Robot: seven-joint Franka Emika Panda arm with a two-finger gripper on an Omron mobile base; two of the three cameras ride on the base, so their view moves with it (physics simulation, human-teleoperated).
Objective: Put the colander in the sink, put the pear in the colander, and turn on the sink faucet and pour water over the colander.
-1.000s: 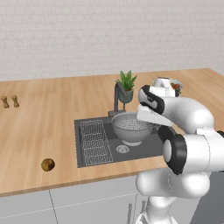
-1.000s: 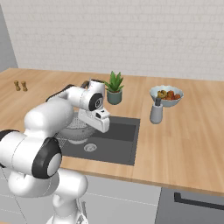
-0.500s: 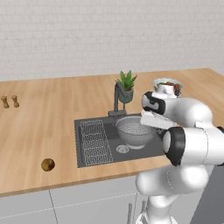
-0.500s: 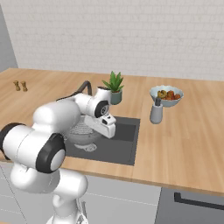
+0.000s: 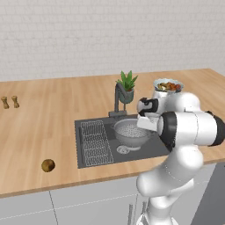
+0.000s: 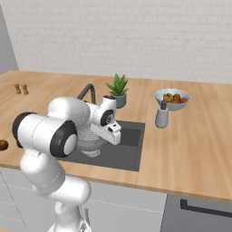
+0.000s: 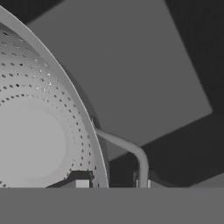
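The gripper (image 7: 109, 181) is pinching the colander (image 5: 131, 132) rim and setting it in the sink (image 5: 88, 160). Next it needs to let go and fetch the pear (image 5: 48, 165), at eight o'clock.

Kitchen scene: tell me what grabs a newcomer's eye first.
The big white arm bends low over the dark sink, its gripper shut on the rim of the grey colander by its handle. The pear lies alone on the wooden counter left of the sink.
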